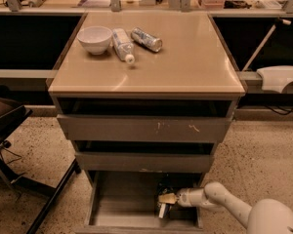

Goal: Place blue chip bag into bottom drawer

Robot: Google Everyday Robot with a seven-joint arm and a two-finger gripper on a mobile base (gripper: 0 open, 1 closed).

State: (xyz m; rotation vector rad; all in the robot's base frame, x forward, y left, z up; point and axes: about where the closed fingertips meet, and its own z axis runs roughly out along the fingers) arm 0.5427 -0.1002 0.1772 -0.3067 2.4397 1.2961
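Note:
The bottom drawer (122, 206) of the tan-topped cabinet is pulled open and shows a shallow grey tray with a plain floor. My gripper (163, 204) is reached down inside it at the right side, just above the floor. A dark crumpled shape, the blue chip bag (164, 185), lies in the shadow at the back of the drawer, right behind and against the gripper. I cannot tell whether the gripper still holds it. My white arm (224, 203) comes in from the lower right.
On the cabinet top (195, 62) stand a white bowl (94, 38), a white bottle (122, 44) lying down and a silver can (146, 39). The two upper drawers (146, 128) are slightly open. A dark chair (10, 126) stands at the left.

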